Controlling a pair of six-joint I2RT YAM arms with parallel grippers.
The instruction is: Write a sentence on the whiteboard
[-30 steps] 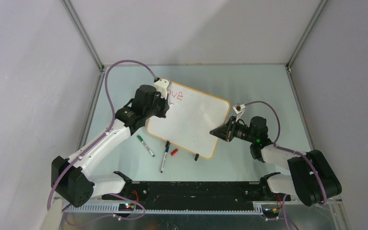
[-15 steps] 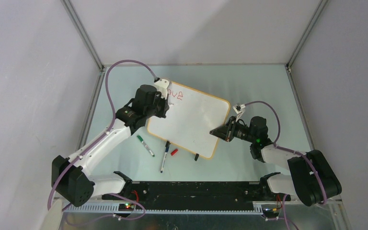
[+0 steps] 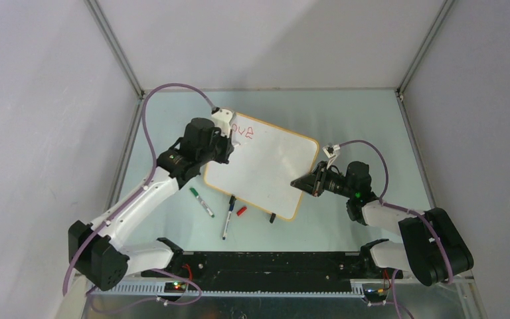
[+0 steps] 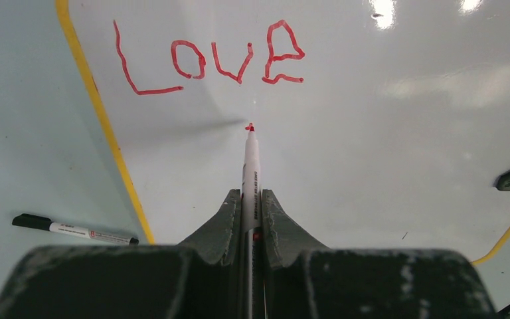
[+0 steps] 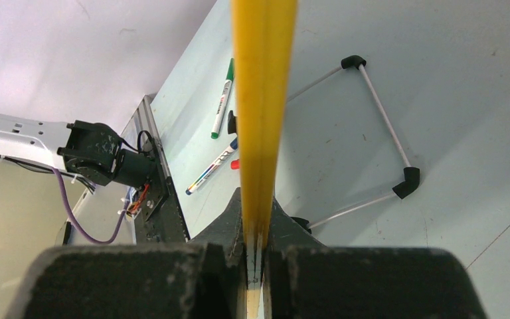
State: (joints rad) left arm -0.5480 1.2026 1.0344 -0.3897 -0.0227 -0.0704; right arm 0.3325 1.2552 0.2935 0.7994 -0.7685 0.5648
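Pinching red marker (image 4: 251, 166) in left gripper (image 4: 252, 199), tip on whiteboard (image 4: 372, 133) under sentence (image 4: 206, 60); clamping its frame in right gripper (image 5: 257, 199), near loose green marker (image 3: 201, 202), blue marker (image 3: 228, 217), red cap (image 3: 241, 211)

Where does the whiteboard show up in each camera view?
Top external: whiteboard in the centre, tilted.
Left wrist: fills most of the picture, Love written at the top.
Right wrist: edge-on, a yellow strip up the middle, clamped in the right gripper.
Shared landmark: its yellow frame.

Red handwritten "Love" (image 4: 206, 61) on the whiteboard (image 4: 385, 146), close to its yellow left edge.
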